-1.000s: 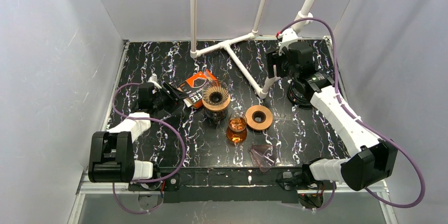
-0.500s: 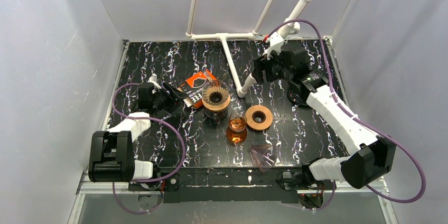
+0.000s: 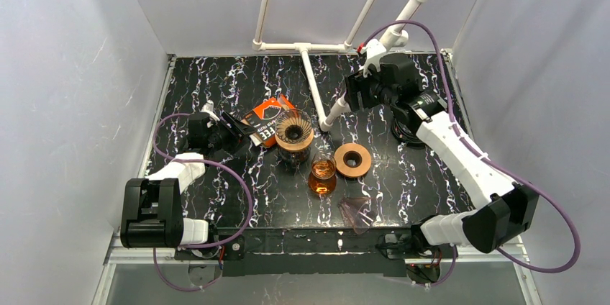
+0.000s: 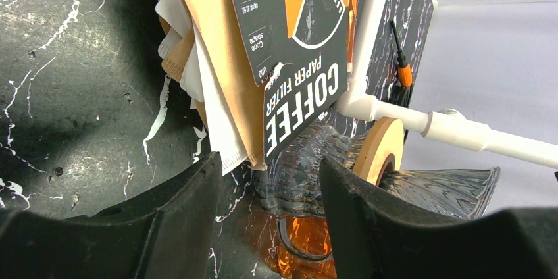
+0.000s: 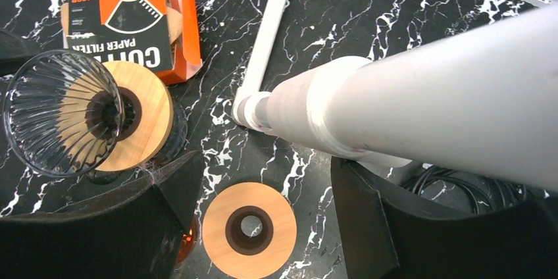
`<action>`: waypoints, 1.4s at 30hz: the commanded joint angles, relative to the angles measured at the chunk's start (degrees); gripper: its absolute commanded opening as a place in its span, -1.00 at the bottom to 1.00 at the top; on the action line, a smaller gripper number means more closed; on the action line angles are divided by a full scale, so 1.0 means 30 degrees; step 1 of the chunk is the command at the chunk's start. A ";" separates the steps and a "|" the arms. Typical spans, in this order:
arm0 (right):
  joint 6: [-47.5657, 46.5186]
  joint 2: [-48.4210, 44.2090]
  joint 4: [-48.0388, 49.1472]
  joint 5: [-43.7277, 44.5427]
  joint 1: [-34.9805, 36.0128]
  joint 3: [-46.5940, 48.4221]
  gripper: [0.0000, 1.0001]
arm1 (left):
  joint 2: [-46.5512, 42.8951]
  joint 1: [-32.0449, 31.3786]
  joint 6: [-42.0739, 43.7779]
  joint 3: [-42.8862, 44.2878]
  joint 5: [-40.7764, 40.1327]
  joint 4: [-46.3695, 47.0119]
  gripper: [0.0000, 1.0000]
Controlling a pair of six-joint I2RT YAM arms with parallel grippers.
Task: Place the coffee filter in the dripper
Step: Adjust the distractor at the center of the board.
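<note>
The orange and black coffee filter box (image 3: 267, 119) lies on the table, with brown and white paper filters (image 4: 217, 62) sticking out of its open end. The glass dripper (image 3: 294, 132) with a wooden collar stands just right of the box. My left gripper (image 3: 241, 136) is open and low on the table, its jaws (image 4: 270, 180) facing the filters' edge and the dripper (image 4: 309, 167) behind, holding nothing. My right gripper (image 3: 350, 96) is partly closed at the back; in the right wrist view (image 5: 266, 160) a white pipe (image 5: 408, 88) is held between its fingers. The dripper (image 5: 62, 114) is at that view's left.
A white pipe frame (image 3: 311, 78) leans from the back wall down to the table. A loose wooden ring (image 3: 352, 160), an amber glass server (image 3: 322, 175) and a pinkish clear cone (image 3: 357, 211) sit in front. Black cable is coiled at right (image 3: 406, 131).
My right arm has swung a little left, and the white pipe frame has shifted with it. The left arm, box and dripper have not moved.
</note>
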 commanded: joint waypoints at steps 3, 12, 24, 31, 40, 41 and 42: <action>-0.0797 0.0674 0.1773 0.2071 -0.0132 0.2342 0.55 | -0.0178 0.0105 0.0220 -0.0102 0.0455 -0.0024 0.09; -0.2374 0.1482 0.1176 0.4139 0.1598 0.4132 0.54 | -0.0065 0.0105 0.0216 -0.0117 0.0475 -0.0009 0.09; -0.3243 0.2566 0.1466 0.5109 0.3025 0.5794 0.55 | -0.0120 0.0105 0.0234 -0.0221 0.0460 -0.0009 0.10; -0.2728 0.3031 0.1926 0.3456 0.3167 0.6299 0.57 | -0.0165 0.0105 0.0248 -0.0263 0.0473 -0.0009 0.10; -0.1093 0.2969 0.3255 -0.0069 0.3193 0.6165 0.58 | -0.0135 0.0132 0.0253 -0.0384 0.0481 -0.0010 0.10; -0.0979 0.2965 0.3376 -0.0514 0.3197 0.6175 0.58 | -0.0117 0.0134 0.0256 -0.0403 0.0488 -0.0017 0.10; -0.0837 0.2979 0.3457 -0.1020 0.3197 0.6194 0.58 | -0.0126 0.0120 0.0234 -0.0409 0.0489 -0.0017 0.10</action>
